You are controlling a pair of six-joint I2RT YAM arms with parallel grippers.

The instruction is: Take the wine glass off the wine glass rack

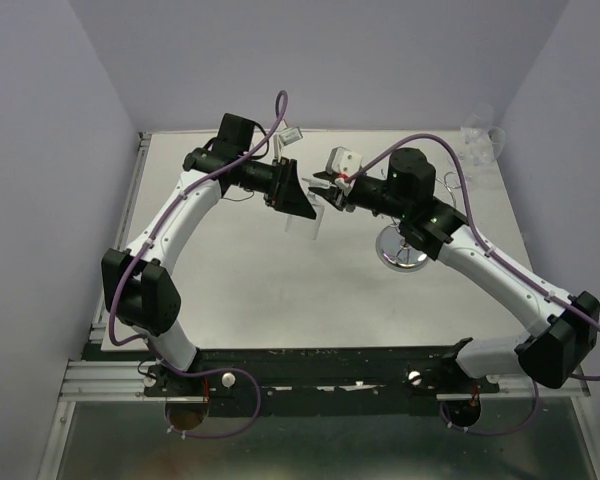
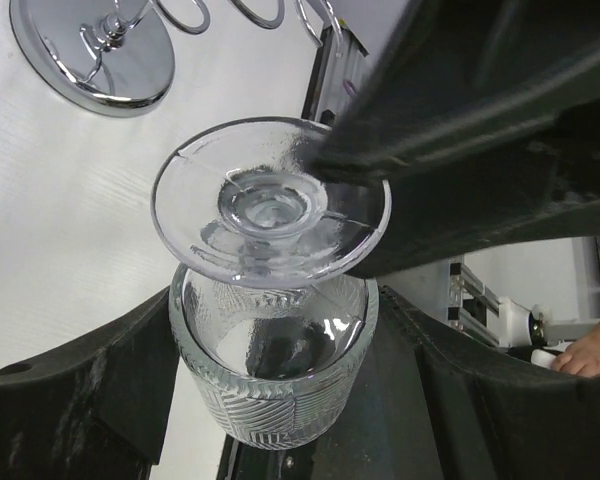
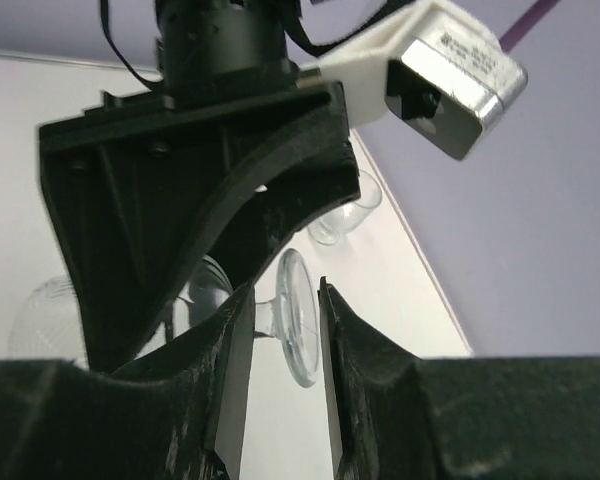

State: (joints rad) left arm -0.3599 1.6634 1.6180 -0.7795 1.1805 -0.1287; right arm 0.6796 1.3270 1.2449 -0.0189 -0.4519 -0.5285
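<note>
Between the jaws of your left gripper (image 2: 275,340), the clear ribbed wine glass (image 2: 272,300) sits pinched by its bowl; your right gripper (image 3: 283,300) has its jaws spread either side of the foot's rim. Beyond the left fingertips, apart, stands the shiny chrome wire rack (image 2: 95,55).

No text, brand, number or sign can be read in any of the views. The only print is in the right wrist view: a few tiny dark lines on the silver face of the camera module (image 3: 460,75), up and right of the wine glass (image 3: 298,315). They are too small to make out.
</note>
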